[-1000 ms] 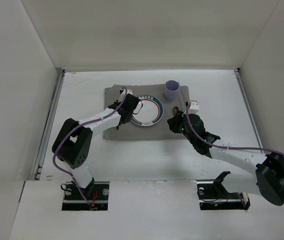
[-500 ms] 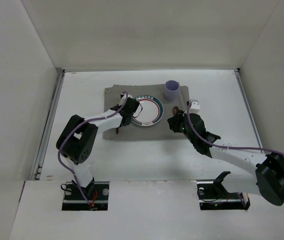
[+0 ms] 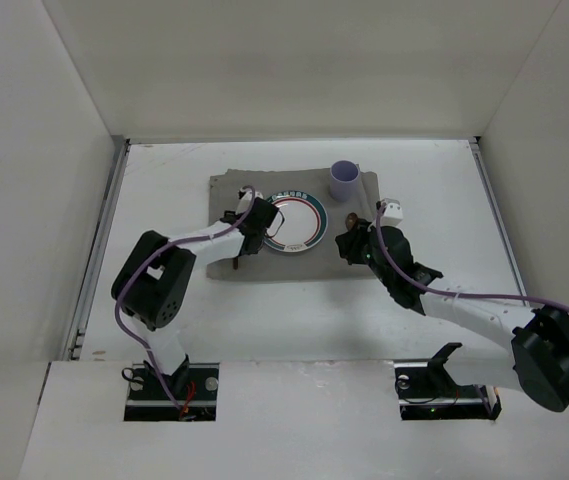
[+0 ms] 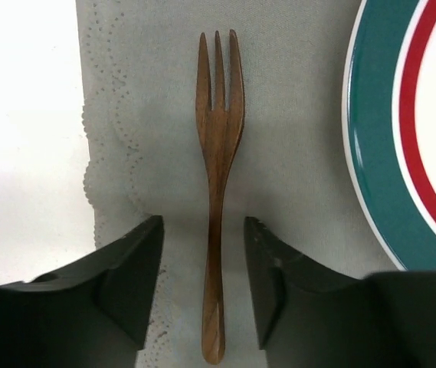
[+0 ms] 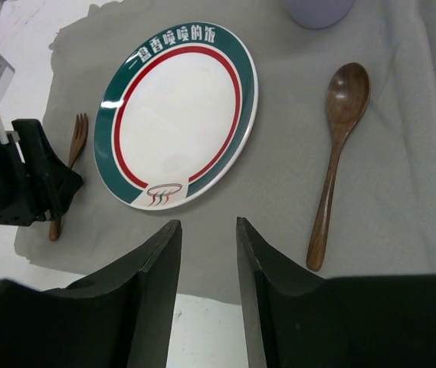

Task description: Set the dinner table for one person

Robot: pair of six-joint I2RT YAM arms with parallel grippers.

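Observation:
A wooden fork [image 4: 218, 146] lies flat on the grey placemat [image 4: 294, 153], left of the white plate with a green and red rim [image 4: 409, 138]. My left gripper [image 4: 202, 224] is open, its jaws either side of the fork's handle without touching it. In the top view the left gripper [image 3: 249, 232] sits at the plate's [image 3: 297, 221] left edge. A wooden spoon [image 5: 339, 146] lies right of the plate [image 5: 179, 115]. My right gripper [image 5: 208, 224] is open and empty over the placemat's near edge. A purple cup [image 3: 345, 180] stands at the placemat's far right. All rests on the white dinner table [image 3: 424, 300].
A small white block [image 3: 391, 211] just right of the placemat [image 3: 226, 190] is my right arm's wrist camera. Metal rails run along the table's left [image 3: 104, 230] and right [image 3: 494, 220] edges. White walls enclose the table on three sides.
My left gripper has drawn back a little from the plate's left rim toward the near side, along the fork. The right arm has hardly moved.

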